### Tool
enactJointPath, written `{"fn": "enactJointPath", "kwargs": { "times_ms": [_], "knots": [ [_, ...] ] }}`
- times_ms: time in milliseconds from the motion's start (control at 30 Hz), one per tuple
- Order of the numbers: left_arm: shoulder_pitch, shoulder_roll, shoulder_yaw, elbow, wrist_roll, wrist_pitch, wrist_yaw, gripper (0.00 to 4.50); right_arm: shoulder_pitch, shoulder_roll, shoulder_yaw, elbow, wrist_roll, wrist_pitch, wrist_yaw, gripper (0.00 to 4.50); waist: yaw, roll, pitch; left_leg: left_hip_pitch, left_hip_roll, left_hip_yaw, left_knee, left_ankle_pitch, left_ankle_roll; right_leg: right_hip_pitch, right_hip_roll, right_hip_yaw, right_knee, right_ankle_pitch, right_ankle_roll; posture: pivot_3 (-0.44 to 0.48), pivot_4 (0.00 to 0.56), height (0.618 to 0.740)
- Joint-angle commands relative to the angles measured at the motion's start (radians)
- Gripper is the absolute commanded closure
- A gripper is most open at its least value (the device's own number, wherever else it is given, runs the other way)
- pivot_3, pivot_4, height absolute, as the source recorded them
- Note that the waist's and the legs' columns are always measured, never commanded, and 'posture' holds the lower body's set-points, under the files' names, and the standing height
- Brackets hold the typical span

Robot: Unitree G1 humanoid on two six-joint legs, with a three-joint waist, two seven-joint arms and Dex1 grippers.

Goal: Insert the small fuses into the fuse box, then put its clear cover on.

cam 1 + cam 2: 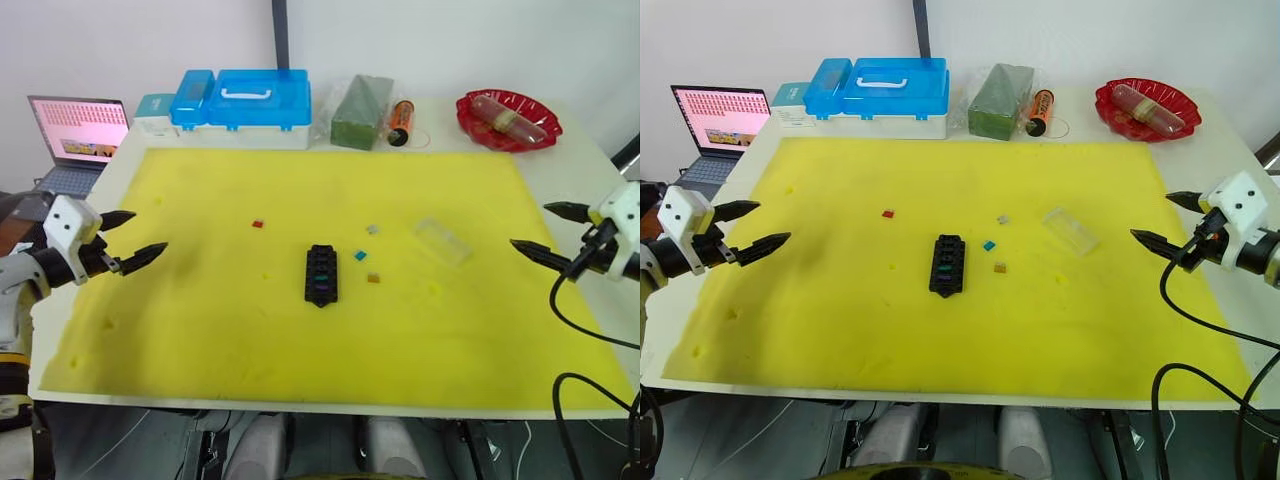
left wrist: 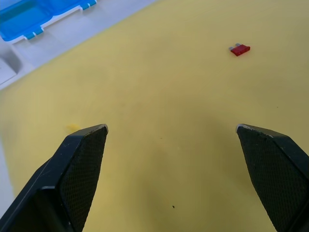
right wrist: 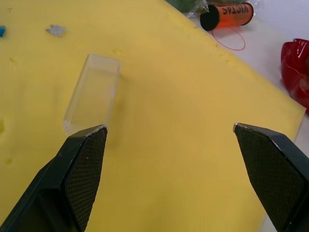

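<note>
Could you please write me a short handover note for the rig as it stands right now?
Left gripper and right gripper: both open, empty, hovering at the mat's side edges.
Fuse box: mid-mat, a few coloured fuses already seated.
Loose fuses: red, grey, teal, tan.
Clear cover: lying right of the box, off.
Left: insert the four loose fuses, then fit the cover.

Matt yellow foam mat [image 1: 220, 330], transparent glossy plastic clear cover [image 3: 91, 93], black plastic fuse box [image 1: 321, 274]
</note>
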Motion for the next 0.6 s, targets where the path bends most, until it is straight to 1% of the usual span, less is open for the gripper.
{"fn": "enactJointPath", "kwargs": {
  "times_ms": [33, 133, 200, 267, 300, 367, 433, 500, 600],
  "knots": [
    [-0.074, -0.025, 0.014, -0.146, -0.151, 0.374, 0.09, 0.0, -0.021, 0.04, 0.034, -0.186, 0.069, 0.076, -0.036, 0.02, 0.003, 0.0, 0.0, 0.0, 0.0, 0.0, 0.0, 0.0, 0.0, 0.0, 0.0, 0.0, 0.0, 0.0, 0.0, 0.0, 0.15, 0.74],
    [-0.166, -0.065, 0.068, -0.2, -0.356, 0.749, 0.148, 0.0, -0.056, 0.082, 0.097, -0.302, 0.098, 0.144, -0.074, 0.02, 0.005, -0.001, 0.0, -0.001, 0.0, -0.002, 0.002, 0.0, 0.0, 0.001, 0.001, 0.0, 0.001, 0.0, 0.001, 0.0, 0.15, 0.74],
    [-0.247, -0.088, 0.094, -0.165, -0.471, 1.028, 0.2, 0.0, -0.088, 0.111, 0.151, -0.382, 0.116, 0.191, -0.097, 0.02, 0.003, -0.001, 0.0, -0.001, -0.001, -0.002, 0.002, 0.0, 0.0, 0.001, 0.001, 0.0, 0.001, 0.001, 0.002, 0.0, 0.15, 0.74],
    [-0.343, -0.127, 0.135, -0.075, -0.525, 1.28, 0.282, 0.0, -0.122, 0.139, 0.203, -0.448, 0.131, 0.238, -0.123, 0.02, 0.001, -0.001, 0.0, -0.001, -0.004, -0.002, 0.002, 0.0, 0.0, 0.001, 0.001, -0.001, 0.001, 0.001, 0.002, 0.0, 0.15, 0.74],
    [-0.382, -0.161, 0.177, -0.024, -0.543, 1.35, 0.328, 0.0, -0.135, 0.149, 0.225, -0.475, 0.134, 0.261, -0.133, 0.02, 0.0, -0.001, 0.0, -0.001, -0.004, -0.003, 0.002, 0.0, 0.0, 0.001, 0.001, -0.001, 0.001, 0.001, 0.002, 0.0, 0.15, 0.74],
    [-0.459, -0.241, 0.303, 0.102, -0.553, 1.454, 0.436, 0.0, -0.164, 0.173, 0.268, -0.519, 0.14, 0.297, -0.157, 0.02, 0.001, -0.001, 0.0, 0.0, -0.004, -0.003, 0.002, 0.0, 0.0, 0.001, 0.001, -0.001, 0.002, 0.001, 0.002, 0.0, 0.15, 0.74],
    [-0.499, -0.307, 0.408, 0.18, -0.554, 1.504, 0.516, 0.0, -0.193, 0.202, 0.301, -0.549, 0.151, 0.333, -0.184, 0.02, -0.002, -0.002, 0.0, 0.0, -0.004, -0.003, 0.002, 0.0, 0.0, 0.001, 0.001, -0.001, 0.002, 0.001, 0.002, 0.0, 0.15, 0.74],
    [-0.508, -0.382, 0.495, 0.243, -0.541, 1.496, 0.613, 0.0, -0.227, 0.241, 0.37, -0.585, 0.149, 0.363, -0.204, 0.02, -0.003, -0.003, 0.0, 0.0, -0.004, -0.003, 0.002, 0.001, -0.001, 0.0, 0.001, -0.001, 0.002, 0.001, 0.002, 0.0, 0.15, 0.74],
    [-0.517, -0.452, 0.592, 0.28, -0.528, 1.452, 0.741, 0.0, -0.27, 0.279, 0.417, -0.603, 0.134, 0.389, -0.241, 0.02, 0.001, -0.003, 0.0, 0.0, -0.004, -0.003, 0.002, 0.004, -0.006, 0.0, 0.001, 0.0, 0.002, 0.001, 0.002, 0.0, 0.15, 0.74]
  ]
}}
